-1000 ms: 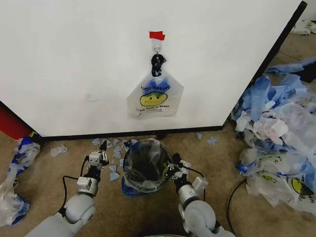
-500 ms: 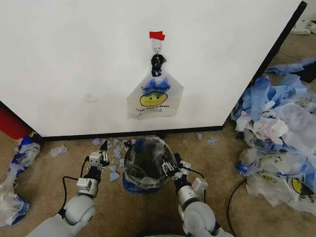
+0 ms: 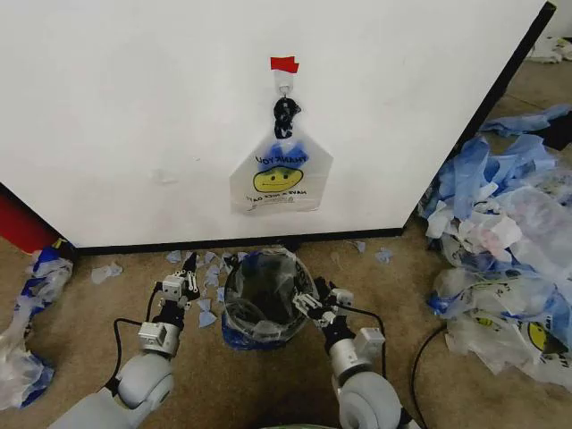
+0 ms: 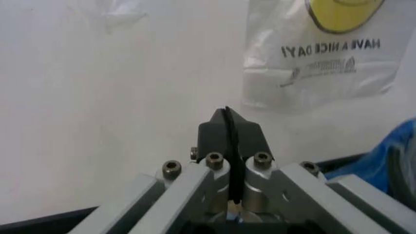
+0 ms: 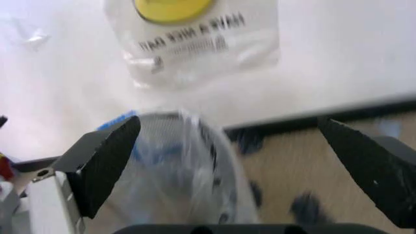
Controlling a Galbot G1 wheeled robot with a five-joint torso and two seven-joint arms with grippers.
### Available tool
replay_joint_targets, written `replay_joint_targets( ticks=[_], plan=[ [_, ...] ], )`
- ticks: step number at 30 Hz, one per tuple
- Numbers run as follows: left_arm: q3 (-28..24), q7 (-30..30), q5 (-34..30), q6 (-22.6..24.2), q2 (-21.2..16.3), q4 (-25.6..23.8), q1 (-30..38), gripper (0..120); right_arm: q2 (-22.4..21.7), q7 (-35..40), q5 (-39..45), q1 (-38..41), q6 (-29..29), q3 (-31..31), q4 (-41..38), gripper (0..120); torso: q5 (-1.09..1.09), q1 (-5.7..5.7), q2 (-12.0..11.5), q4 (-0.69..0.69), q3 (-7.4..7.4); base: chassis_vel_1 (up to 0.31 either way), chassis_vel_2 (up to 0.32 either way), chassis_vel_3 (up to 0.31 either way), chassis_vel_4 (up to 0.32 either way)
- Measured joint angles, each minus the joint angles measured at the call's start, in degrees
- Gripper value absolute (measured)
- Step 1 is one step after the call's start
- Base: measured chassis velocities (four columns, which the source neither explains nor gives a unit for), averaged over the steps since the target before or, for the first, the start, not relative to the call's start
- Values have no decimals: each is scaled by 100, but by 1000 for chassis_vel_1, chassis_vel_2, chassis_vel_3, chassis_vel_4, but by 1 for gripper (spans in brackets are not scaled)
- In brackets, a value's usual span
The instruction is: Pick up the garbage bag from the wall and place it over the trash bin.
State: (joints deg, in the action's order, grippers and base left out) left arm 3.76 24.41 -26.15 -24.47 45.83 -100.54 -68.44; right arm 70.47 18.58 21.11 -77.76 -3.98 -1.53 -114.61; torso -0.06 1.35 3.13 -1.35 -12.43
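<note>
The garbage bag (image 3: 280, 179), translucent with a yellow smiley face, hangs by a black knotted piece from a hook under red tape (image 3: 284, 64) on the white wall (image 3: 134, 107). Below it on the floor stands the black mesh trash bin (image 3: 261, 299), lined with another translucent blue-tinted bag. My left gripper (image 3: 185, 273) is shut and empty, just left of the bin. My right gripper (image 3: 307, 302) is open at the bin's right rim. The left wrist view shows the shut gripper (image 4: 227, 122) pointing at the wall with the bag (image 4: 318, 63) off to one side. The right wrist view shows the open gripper (image 5: 237, 161) facing the bin (image 5: 182, 161) and the bag (image 5: 195, 39).
A big heap of crumpled plastic bags (image 3: 505, 241) covers the floor at the right. Small blue plastic scraps (image 3: 207, 295) lie around the bin. More bags (image 3: 27, 340) and a red object (image 3: 20, 228) sit at the left, by the wall's black base trim (image 3: 223, 243).
My right arm has shifted slightly back and to the right at the bin's rim. The bag lining the bin has spread and settled. The left arm has hardly moved.
</note>
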Motion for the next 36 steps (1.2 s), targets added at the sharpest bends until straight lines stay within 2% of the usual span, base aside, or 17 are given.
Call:
replay_joint_targets(
  ticks=[4, 6, 9, 12, 17, 23, 26, 27, 31, 33, 36],
  plan=[
    [138, -490, -448, -278, -8, -86, 55, 0, -111, -273, -866, -60, -501, -205, 49, 100, 1, 0, 0, 0, 0, 0, 0, 0, 0],
    [156, -565, -512, -307, -13, -94, 56, 0, -122, -285, -914, -64, -534, -235, 49, 100, 1, 0, 0, 0, 0, 0, 0, 0, 0],
    [356, -1485, -1050, -528, -68, -138, 10, 0, -209, -393, -1280, -111, -790, -583, 27, 100, 1, 0, 0, 0, 0, 0, 0, 0, 0],
    [449, -2016, -1431, -657, -88, -130, -80, 0, -299, -425, -1347, -159, -875, -863, -42, 100, -1, 0, 0, 0, 0, 0, 0, 0, 0],
    [574, -2391, -1999, -711, -74, -112, -192, 0, -349, -434, -1446, -197, -1021, -1216, -46, 100, 0, 0, 0, 0, 0, 0, 0, 0, 0],
    [874, -2475, -2156, -764, -63, -34, -345, 0, -340, -438, -1625, -245, -1157, -1566, -54, 100, 0, 0, 0, 0, 0, 0, 0, 0, 0],
    [1094, -2451, -2149, -815, -54, -31, -496, 11, -291, -428, -1704, -266, -1217, -1747, -54, 100, -1, 0, 0, 0, 1, 0, 0, 0, 0],
    [1094, -2451, -2149, -815, -54, -31, -496, 11, -291, -428, -1704, -266, -1217, -1747, -54, 100, -1, 0, 0, 0, 1, 0, 0, 0, 0],
    [1364, -2393, -2100, -878, -24, -53, -723, 28, -214, -326, -1729, -292, -1261, -1956, -54, 100, 0, 0, 0, 0, 1, 0, 0, 0, 0],
    [1406, -2375, -2067, -903, -11, -53, -763, 31, -201, -306, -1728, -297, -1265, -2013, -54, 100, 0, 0, 0, 1, 1, 0, 0, 0, 0],
    [1522, -2277, -1981, -950, 67, -20, -841, 45, -182, -219, -1719, -307, -1271, -2160, -33, 100, 0, 0, 0, 0, 1, 0, 0, 0, 0]
  ],
)
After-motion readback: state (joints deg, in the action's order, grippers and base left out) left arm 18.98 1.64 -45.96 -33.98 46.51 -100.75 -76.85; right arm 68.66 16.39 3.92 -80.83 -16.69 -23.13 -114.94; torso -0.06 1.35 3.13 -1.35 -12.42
